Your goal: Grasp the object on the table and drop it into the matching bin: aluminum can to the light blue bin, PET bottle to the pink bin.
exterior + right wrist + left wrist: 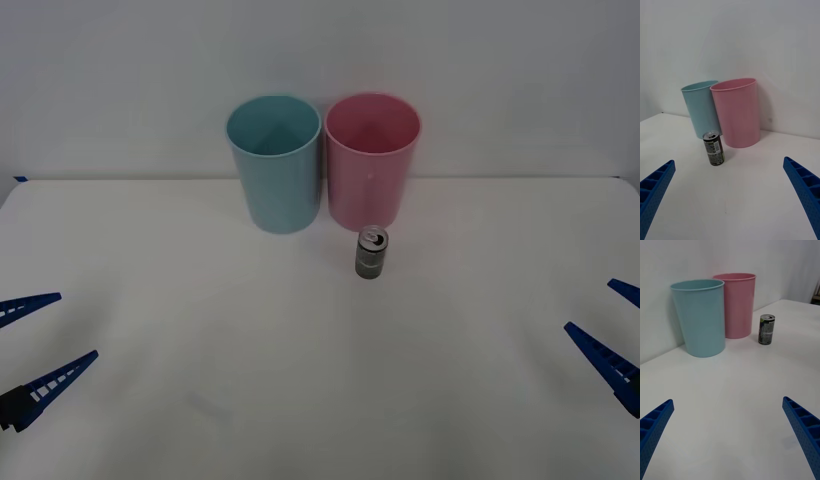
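I have one table (200, 400), white and wide, running from the near edge back to the wall. On it I count two bins and one can.

The two bins stand upright at the far middle, side by side and just about touching at the rims. The blue bin (274, 165) is on the left and the pink bin (371, 160) on the right. Both are open-topped, and what I can see of their insides holds nothing. My right wrist camera shows the same pair, the pink bin (738, 112) in front and the blue bin (700, 110) partly behind it; the left wrist camera has the blue bin (700, 318) nearer and the pink bin (739, 305) beyond.

The single can (371, 253) stands upright on the table, just in front of the pink bin and apart from it, silver top up. It sits near the middle, a little to the right, well away from both arms. I see it on both wrist cameras too (714, 148) (766, 329).

I count two grippers. The left gripper (30, 340) hangs at the near left edge, fingers spread wide, holding nothing. The right gripper (612, 320) sits at the near right edge, likewise wide open and with nothing in it.
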### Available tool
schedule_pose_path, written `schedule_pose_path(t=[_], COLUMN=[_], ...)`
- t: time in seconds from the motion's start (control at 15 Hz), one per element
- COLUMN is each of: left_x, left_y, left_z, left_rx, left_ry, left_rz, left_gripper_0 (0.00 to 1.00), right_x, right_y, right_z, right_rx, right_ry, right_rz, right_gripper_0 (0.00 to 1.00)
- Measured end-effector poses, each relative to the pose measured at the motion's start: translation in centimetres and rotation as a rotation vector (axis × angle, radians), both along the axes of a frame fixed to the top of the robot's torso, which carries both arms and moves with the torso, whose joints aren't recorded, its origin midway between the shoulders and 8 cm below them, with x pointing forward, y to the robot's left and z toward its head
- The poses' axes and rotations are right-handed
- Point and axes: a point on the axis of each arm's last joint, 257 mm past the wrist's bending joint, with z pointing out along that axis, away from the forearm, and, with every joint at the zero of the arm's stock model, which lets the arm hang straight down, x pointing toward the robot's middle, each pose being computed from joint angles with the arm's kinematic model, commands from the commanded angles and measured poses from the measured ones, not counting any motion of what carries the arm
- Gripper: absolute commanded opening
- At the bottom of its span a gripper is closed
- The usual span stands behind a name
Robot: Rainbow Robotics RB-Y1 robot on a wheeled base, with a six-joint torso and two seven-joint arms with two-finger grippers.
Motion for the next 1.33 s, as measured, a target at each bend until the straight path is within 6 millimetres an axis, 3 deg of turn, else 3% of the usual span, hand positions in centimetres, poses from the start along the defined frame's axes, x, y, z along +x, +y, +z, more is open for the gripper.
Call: schedule_pose_path(t=[0.67, 1.33], left_x=[0.0, 0.0], left_y=[0.0, 0.0], left_z=[0.0, 0.0], left_rx=[0.0, 0.0], left_ry=[0.0, 0.0], left_rz=[0.0, 0.0], left_gripper_0=[1.0, 1.0], right_x=[-0.5, 2.9], right_y=[0.7, 6.2], right_z=[-0.7, -5.3], right_rx=[0.001, 0.007], right_ry=[0.024, 0.074], right_rz=[0.001, 0.09], right_gripper_0=[1.0, 1.0])
